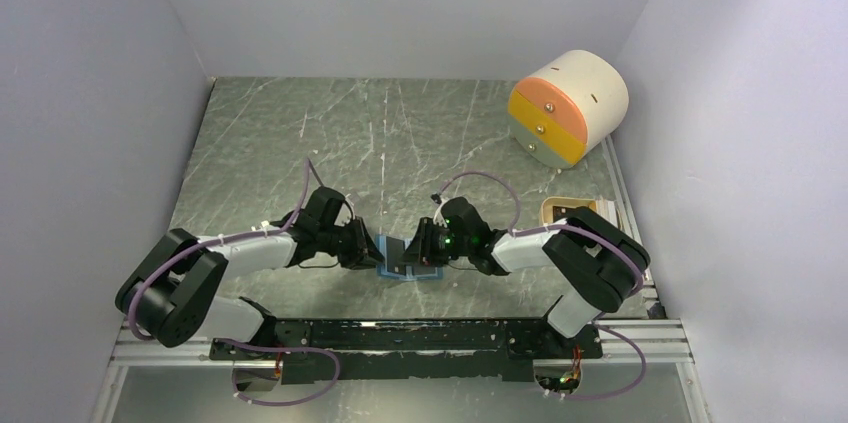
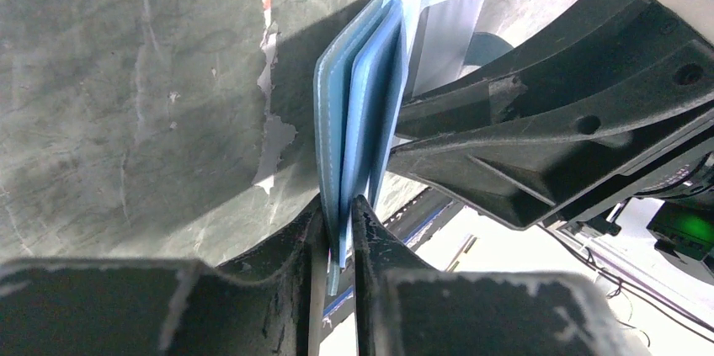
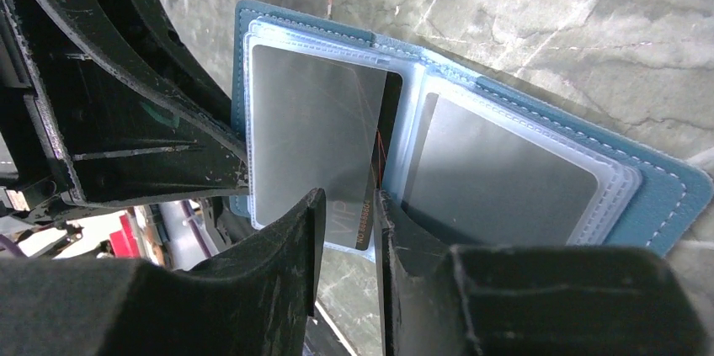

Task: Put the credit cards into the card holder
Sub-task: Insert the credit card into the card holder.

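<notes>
Left hand [image 2: 340, 209] pinches the holder [image 2: 358, 112]; we see one card [image 3: 497, 171] seemingly seated, second card [image 3: 311, 137] partly in; right hand [image 3: 349, 200] straddles it, grip unclear.

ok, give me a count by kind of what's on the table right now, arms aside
cards: 2, one at each clear sleeve of the open holder, the second here
card holder: 1, blue
drawer drum: 1, cream with orange and yellow fronts
tray: 1, tan, partly hidden by the right arm
Total: 5
</notes>
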Motion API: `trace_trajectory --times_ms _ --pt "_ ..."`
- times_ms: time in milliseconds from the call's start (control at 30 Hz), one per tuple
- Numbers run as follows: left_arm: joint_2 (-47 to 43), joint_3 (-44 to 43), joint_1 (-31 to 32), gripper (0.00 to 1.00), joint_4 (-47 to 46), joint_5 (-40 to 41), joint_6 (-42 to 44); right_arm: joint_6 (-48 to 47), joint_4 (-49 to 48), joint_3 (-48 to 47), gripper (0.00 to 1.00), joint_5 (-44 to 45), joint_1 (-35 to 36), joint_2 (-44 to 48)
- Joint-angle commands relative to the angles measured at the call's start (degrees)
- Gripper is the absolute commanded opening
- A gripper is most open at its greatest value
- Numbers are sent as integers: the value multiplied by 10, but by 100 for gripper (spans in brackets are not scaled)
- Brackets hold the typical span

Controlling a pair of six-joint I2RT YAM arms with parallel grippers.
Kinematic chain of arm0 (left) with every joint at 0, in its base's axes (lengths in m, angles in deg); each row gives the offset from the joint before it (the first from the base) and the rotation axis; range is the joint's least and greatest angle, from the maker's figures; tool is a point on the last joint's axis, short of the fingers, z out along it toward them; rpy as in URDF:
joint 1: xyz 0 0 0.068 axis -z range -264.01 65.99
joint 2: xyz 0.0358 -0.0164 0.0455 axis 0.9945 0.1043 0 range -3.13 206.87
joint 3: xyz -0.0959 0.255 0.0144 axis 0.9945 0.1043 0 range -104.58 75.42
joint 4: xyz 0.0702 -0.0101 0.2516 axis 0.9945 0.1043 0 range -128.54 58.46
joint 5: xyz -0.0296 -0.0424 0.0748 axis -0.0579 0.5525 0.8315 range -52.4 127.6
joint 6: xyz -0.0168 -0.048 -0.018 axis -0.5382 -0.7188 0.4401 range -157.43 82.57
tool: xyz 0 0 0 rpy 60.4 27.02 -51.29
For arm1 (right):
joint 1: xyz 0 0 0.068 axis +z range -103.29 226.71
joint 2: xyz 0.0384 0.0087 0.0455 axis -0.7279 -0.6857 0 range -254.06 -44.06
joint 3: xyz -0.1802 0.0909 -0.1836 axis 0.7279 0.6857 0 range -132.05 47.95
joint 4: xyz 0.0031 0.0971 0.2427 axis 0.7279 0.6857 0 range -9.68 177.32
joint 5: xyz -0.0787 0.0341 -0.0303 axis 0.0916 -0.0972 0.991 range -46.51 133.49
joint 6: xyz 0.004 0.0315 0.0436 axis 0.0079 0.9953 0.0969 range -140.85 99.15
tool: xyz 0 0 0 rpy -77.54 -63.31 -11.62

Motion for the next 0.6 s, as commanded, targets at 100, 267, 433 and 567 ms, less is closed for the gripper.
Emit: trace_trajectory --times_ms 100,267,433,567 --pt "2 -24 4 19 -29 -16 4 12 -39 12 32 -18 5 -15" --pt "-23 -52 3 9 58 27 27 -20 55 -17 31 -1 5 25" --pt "-30 -91 4 9 164 78 53 -89 189 -57 33 78 4 88" --pt "-25 -135 3 9 234 113 77 -108 208 -68 28 101 2 85"
